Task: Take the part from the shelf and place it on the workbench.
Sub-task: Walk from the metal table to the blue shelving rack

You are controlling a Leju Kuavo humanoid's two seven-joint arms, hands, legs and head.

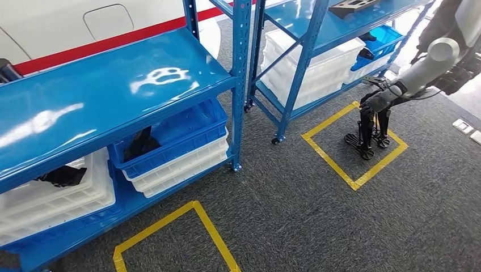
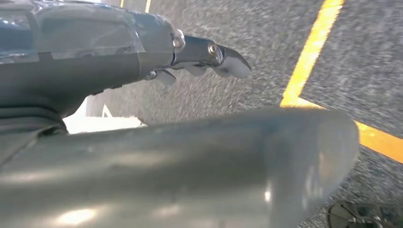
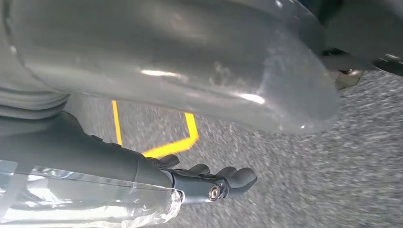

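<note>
Currently, both hands are held open over grey carpet, nothing being gripped: the left hand (image 2: 209,59) and the right hand (image 3: 209,183), fingers loosely extended. A dark part (image 1: 139,145) is seen in a blue crate (image 1: 193,133) on the shelf's (image 1: 108,85) lower level.

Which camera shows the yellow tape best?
The head view: it shows the tape as squares laid out on the floor. The left wrist view catches one corner, and the right wrist view a bent strip.
</note>
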